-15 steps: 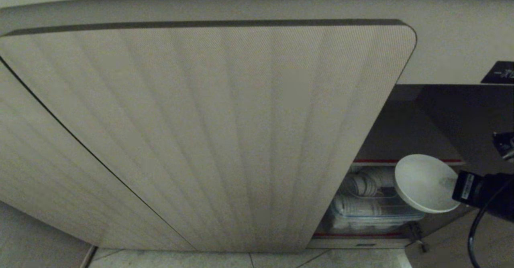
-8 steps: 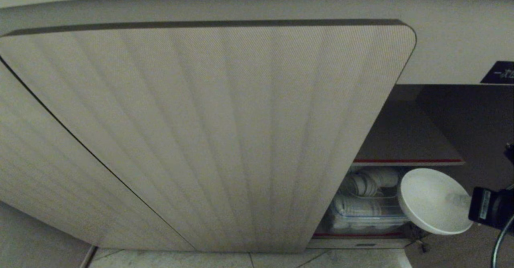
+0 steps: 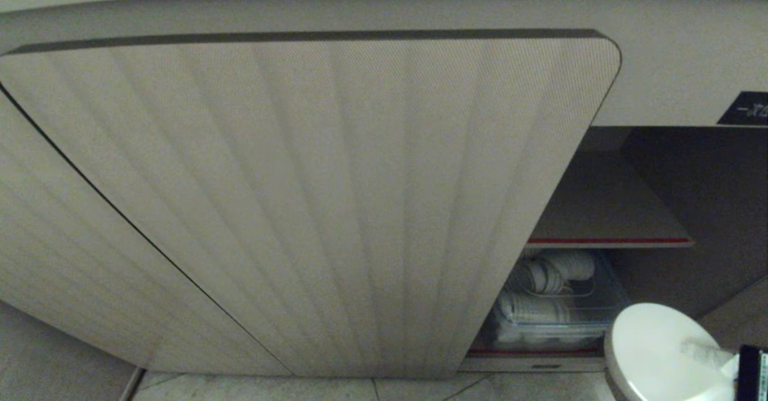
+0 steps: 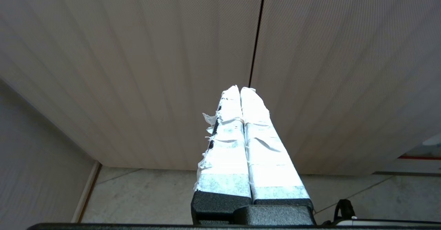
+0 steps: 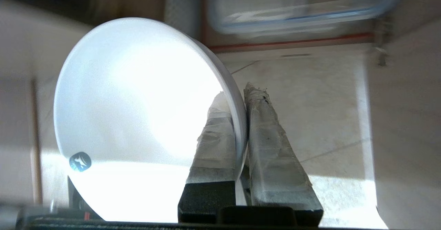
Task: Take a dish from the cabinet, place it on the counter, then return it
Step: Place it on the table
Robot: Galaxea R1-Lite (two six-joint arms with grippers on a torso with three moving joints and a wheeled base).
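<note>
The cabinet (image 3: 312, 203) stands open on its right. Just outside that opening, the white ceramic bowl (image 3: 660, 356) hangs pinched by its rim in the right gripper (image 5: 241, 119). It looks stiff, glossy, breakable, so a rim grip could slip. The left gripper (image 4: 240, 95) is parked before the doors, clenched empty.

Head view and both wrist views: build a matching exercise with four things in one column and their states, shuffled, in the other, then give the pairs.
Things:
1. dish
2. left pincer
3. clear box
4. ribbed door

States:
A. shut on nothing, facing the closed doors
B. closed, screening most of the cabinet
C. clamped by its rim in the right pincer
D. under the red-edged shelf, holding white cups

Pairs: 1-C, 2-A, 3-D, 4-B
</note>
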